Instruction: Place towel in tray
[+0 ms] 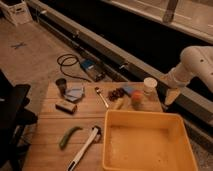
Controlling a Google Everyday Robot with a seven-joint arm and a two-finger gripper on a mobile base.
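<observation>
The towel (pixel 75 92), a small pale blue-grey folded cloth, lies on the wooden table at the far left, right beside a dark cup (pixel 61 85). The tray (pixel 112 145), a large yellow bin, stands at the table's front right and looks empty. The white arm comes in from the right, and the gripper (pixel 171 96) hangs beyond the table's right edge, above and right of the tray, far from the towel. It holds nothing that I can see.
A dark sponge-like block (pixel 65 106) lies in front of the towel. A spoon (pixel 101 96), a dark cluster like grapes (pixel 116 93), a small blue block (pixel 129 89), a white cup (pixel 149 86), an orange item (pixel 135 100), a green pepper (pixel 69 136) and a white-handled brush (pixel 86 147) lie on the table (pixel 50 130).
</observation>
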